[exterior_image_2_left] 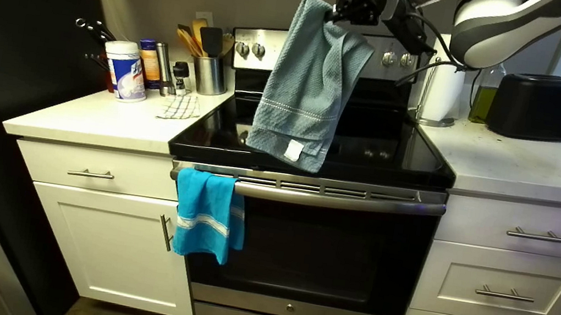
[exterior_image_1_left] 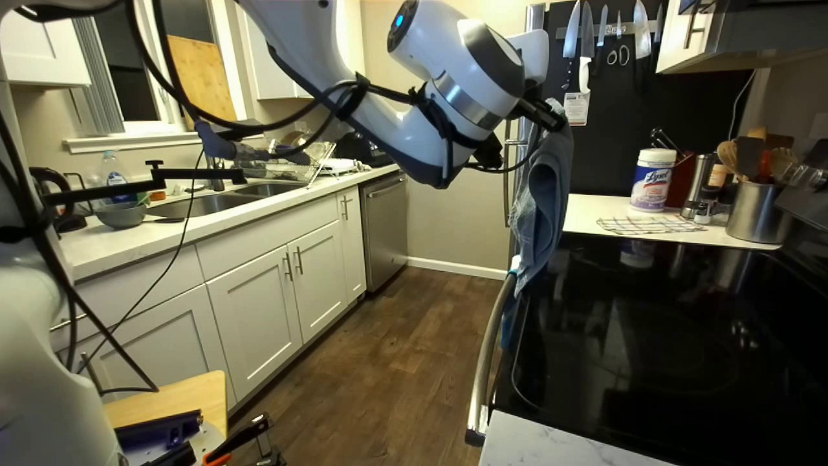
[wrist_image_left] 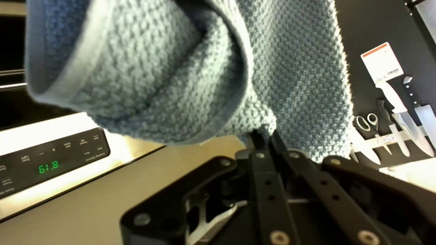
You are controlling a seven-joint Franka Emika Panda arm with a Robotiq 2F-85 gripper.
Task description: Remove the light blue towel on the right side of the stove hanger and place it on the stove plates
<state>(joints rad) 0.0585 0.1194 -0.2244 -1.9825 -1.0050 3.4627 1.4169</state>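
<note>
Already we clamp the towel (exterior_image_2_left: 305, 86) in our tool (wrist_image_left: 266, 136), off the hanger (exterior_image_2_left: 340, 203); laying it on the cooktop (exterior_image_1_left: 647, 343) remains.

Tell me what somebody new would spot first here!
Probably the light blue towel, high in the middle of an exterior view, dangling from the end effector. Next, maybe the bright blue cloth draped over the left end of the stove hanger below. Then the knives on the dark panel.
</note>
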